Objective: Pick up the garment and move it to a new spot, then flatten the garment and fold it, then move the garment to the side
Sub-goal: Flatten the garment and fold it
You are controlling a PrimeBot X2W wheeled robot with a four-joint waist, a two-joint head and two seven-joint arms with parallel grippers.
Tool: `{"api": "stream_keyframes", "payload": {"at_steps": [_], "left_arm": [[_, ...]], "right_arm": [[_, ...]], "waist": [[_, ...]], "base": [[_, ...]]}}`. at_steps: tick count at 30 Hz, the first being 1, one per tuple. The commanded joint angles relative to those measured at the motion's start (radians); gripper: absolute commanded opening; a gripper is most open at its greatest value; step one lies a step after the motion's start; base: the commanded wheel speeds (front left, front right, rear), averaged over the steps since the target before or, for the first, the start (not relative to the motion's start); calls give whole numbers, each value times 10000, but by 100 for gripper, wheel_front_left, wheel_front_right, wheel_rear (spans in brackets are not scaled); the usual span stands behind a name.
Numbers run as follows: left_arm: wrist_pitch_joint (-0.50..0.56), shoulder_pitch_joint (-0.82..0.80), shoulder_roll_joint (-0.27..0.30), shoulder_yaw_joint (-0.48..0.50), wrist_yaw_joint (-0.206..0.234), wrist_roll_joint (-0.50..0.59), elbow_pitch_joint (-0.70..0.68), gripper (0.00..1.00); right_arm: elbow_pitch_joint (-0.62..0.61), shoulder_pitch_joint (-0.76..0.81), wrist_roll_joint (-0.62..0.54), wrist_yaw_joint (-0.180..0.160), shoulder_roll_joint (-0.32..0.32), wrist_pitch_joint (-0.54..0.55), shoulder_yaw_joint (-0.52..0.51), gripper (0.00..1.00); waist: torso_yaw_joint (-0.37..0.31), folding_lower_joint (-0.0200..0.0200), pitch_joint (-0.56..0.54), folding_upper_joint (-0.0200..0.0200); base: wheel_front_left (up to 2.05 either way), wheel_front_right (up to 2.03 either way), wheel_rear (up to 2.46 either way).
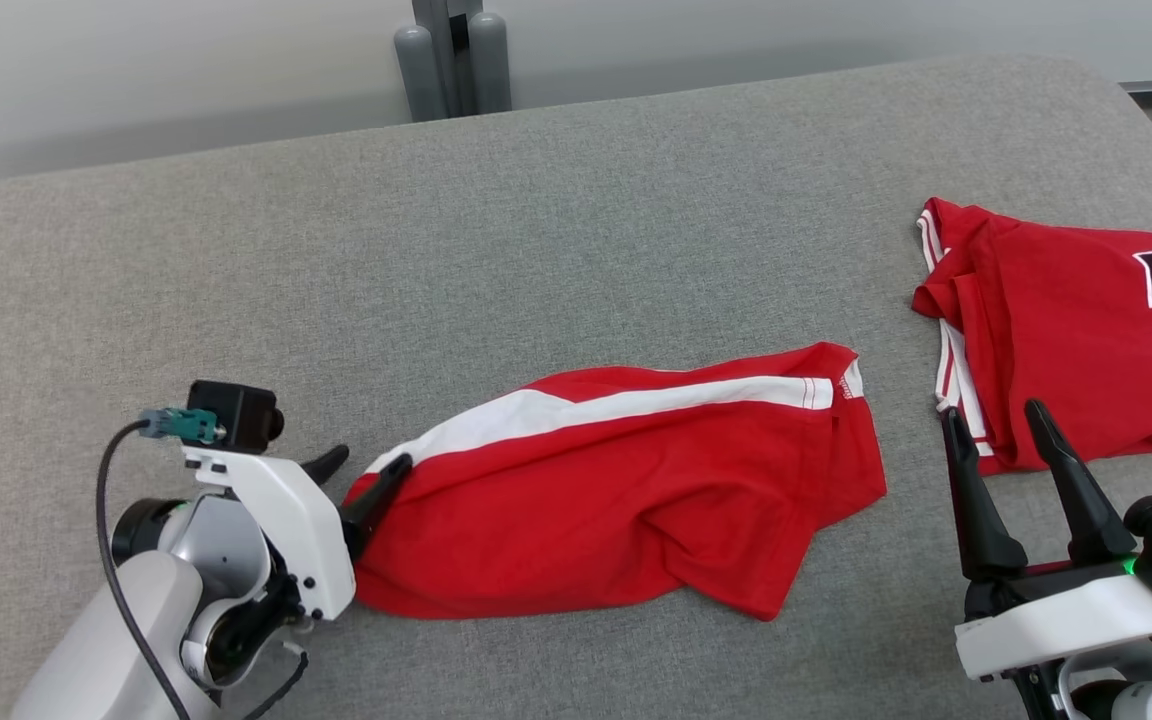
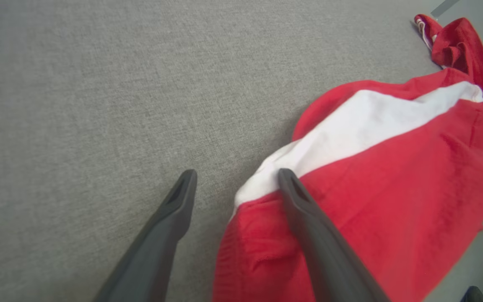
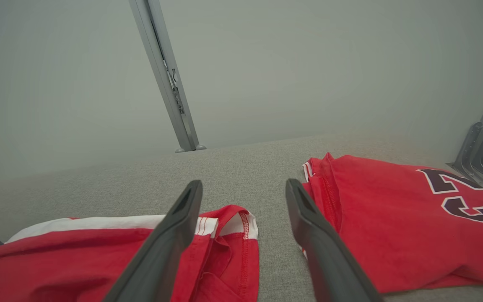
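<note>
Mostly open pad [image 1: 536,200]; left pincer [image 1: 372,460] apart, maybe touching shorts [image 1: 636,480] edge; right pincer [image 1: 994,412] apart.

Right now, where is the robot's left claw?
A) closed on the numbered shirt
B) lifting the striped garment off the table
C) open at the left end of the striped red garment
C: the left gripper stands open at the end of the striped garment, one finger over the cloth, the other over the bare grey table.
</note>
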Motion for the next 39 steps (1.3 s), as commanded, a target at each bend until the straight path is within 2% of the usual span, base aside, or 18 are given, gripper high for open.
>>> {"api": "stream_keyframes", "payload": {"at_steps": [1,9,10,11,12,17,20,29,35,39], "left_arm": [[124,-108,1,-131,-118,-42,193,100],[643,161,-73,-676,-398,-312,424,100],[737,209,-87,-754,-437,-372,440,96],[783,257,-114,-813,-448,-453,416,43],[815,277,-115,-836,-477,-508,383,0],[67,-114,54,-670,-515,-292,8,0],[-903,-508,237,-509,-188,438,-193,0],[-4243,-1848,272,-197,848,2749,-982,0],[-5709,-663,341,-556,1742,3910,-1543,0],[-6207,543,213,-775,2262,4269,-1803,0]], "right_arm": [[6,-119,17,4,-60,-82,11,100],[64,-164,92,3,-63,-113,4,100],[84,-171,105,3,-63,-120,11,100],[97,-180,118,3,-60,-128,24,100],[104,-192,131,3,-61,-134,30,100],[147,-257,165,4,-61,-160,-12,100],[156,-272,157,3,-61,-180,-99,100],[153,-356,152,4,-60,-179,-206,100],[188,-267,226,3,-61,-175,-227,100],[184,-221,233,4,-60,-207,-329,100]], "waist": [[1,0,20,0],[104,0,59,0],[118,0,62,0],[129,0,60,0],[137,0,63,0],[151,0,77,0],[162,0,101,0],[240,0,246,0],[277,0,370,0],[444,0,476,0]], "base": [[0,0,0],[0,0,0],[0,0,0],[0,0,0],[0,0,0],[0,0,0],[0,0,0],[0,0,0],[0,0,0],[0,0,0]]}}
